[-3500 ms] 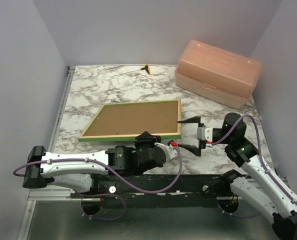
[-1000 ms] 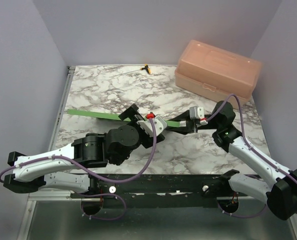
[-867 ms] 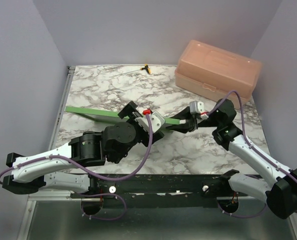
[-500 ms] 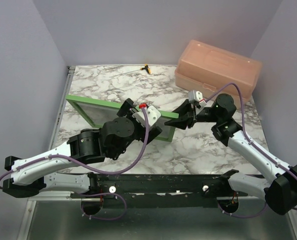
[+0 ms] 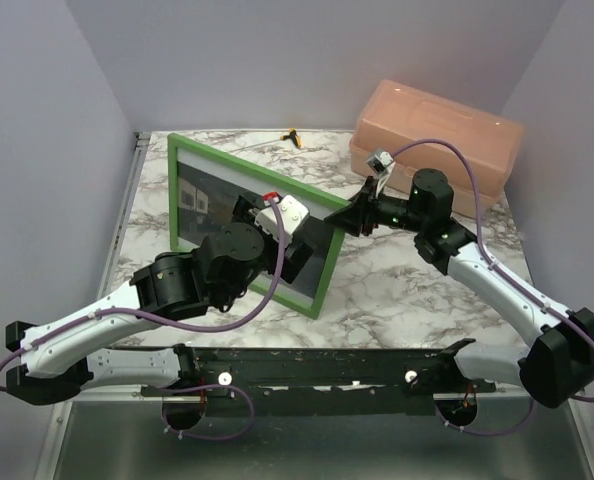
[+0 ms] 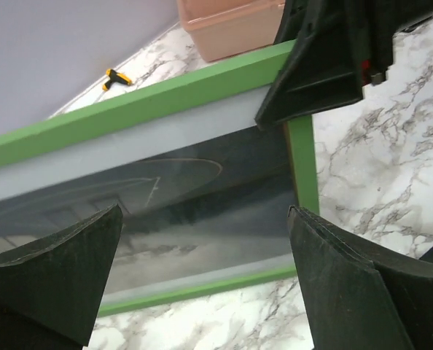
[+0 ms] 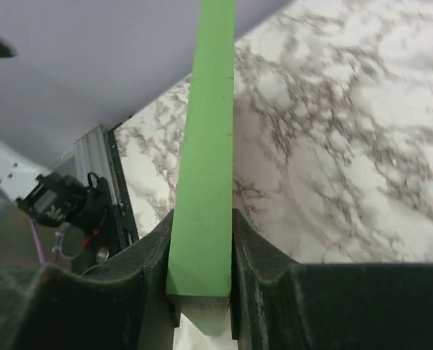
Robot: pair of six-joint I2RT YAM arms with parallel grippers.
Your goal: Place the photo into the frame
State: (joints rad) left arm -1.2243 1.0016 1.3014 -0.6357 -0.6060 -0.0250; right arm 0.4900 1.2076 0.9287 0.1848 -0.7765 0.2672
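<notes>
The frame (image 5: 257,170) stands tilted up on its long lower edge on the marble table, with its green front facing the arms. My right gripper (image 5: 357,213) is shut on its upper right corner. In the right wrist view the green rail (image 7: 209,146) sits squeezed between both fingers of the right gripper (image 7: 202,233). My left gripper (image 5: 282,235) hovers wide open in front of the glass, touching nothing. From the left wrist, the frame (image 6: 165,98) fills the view beyond the left gripper (image 6: 204,211). A dark grey surface shows behind the glass. I cannot tell whether it is the photo.
A salmon plastic box (image 5: 437,140) stands at the back right, also seen from the left wrist as the box (image 6: 231,25). A small yellow and black tool (image 5: 294,137) lies at the table's far edge. Lilac walls enclose the marble table (image 5: 417,280).
The frame has swung from almost edge-on to steeply upright, green front now facing the arms. The right gripper rose and moved back with the corner. The left arm followed, still open.
</notes>
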